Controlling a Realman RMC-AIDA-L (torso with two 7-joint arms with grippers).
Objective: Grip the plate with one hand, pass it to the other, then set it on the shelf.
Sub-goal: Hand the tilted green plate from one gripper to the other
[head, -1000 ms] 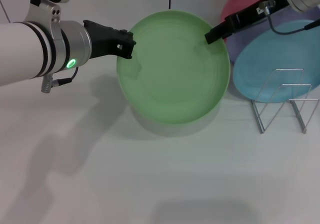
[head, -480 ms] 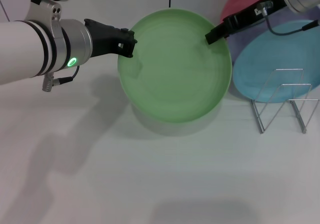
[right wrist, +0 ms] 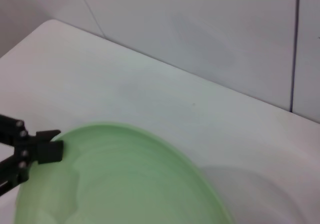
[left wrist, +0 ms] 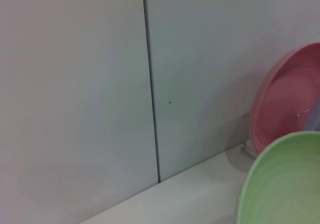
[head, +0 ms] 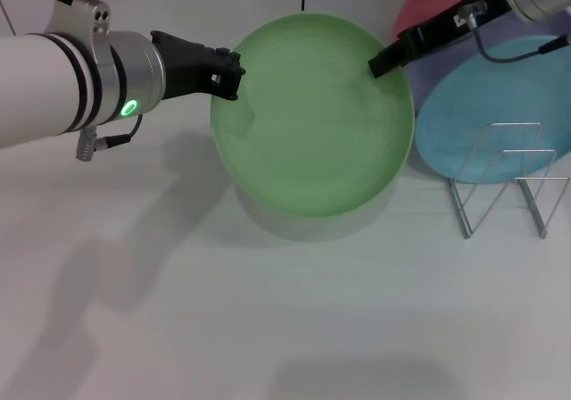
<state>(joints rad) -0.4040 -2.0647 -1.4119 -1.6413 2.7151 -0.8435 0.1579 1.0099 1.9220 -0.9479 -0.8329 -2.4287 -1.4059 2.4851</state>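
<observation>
Plate held above the bench between two arms, rack at the right edge.

The plate (head: 312, 119) hangs mid-bench toward the back edge, left gripper (head: 227, 74) at its left rim, right gripper (head: 379, 63) at its back-right rim. The rack (head: 504, 181) stands right of it, three more plates (head: 535, 87) leaning just behind.

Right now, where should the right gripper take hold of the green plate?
On the raised rim of the green plate, at its right edge beside the right gripper. The left gripper already pinches the opposite rim, and the shallow plate is lifted off the table.
</observation>
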